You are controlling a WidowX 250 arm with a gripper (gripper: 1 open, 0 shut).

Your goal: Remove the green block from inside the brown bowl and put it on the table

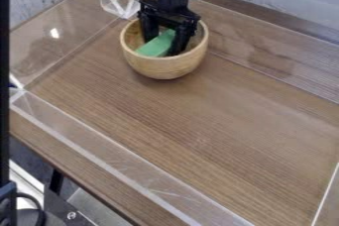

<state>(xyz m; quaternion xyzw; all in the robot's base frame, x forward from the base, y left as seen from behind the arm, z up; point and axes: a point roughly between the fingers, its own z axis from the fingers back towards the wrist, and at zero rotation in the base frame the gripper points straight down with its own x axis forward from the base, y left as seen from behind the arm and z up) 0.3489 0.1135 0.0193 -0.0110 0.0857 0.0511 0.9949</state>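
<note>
You have the green block (158,45) inside the brown bowl (165,68), leaning at a slant rather than lying flat, as far as the view lets you judge; the curved inner wall probably props it that way; its upper part is partly hidden by the black fingers.

Your end effector (167,36) reaches down into the bowl from above, its fingers spread, one to each side of the block; you have no clear sign of a grip, and whether a pad touches the green is too small to tell; that straddling pose would suit a pinch across the narrow sides, so closing looks like the step in hand, then a straight lift past the thick rim; close off-centre and the block could slip down the wood, or a finger could drag the bowl along.

The bowl sits upright on the bench (199,121), near its far side; the wide bare stretch of wood grain toward you seems a sensible place to set the block down; just beside the bowl stands a small clear plastic stand (121,2), whose purpose you cannot tell; low clear walls (119,158) edge the bench, likely to keep things from sliding off; you can read no brand, label or writing anywhere.
</note>
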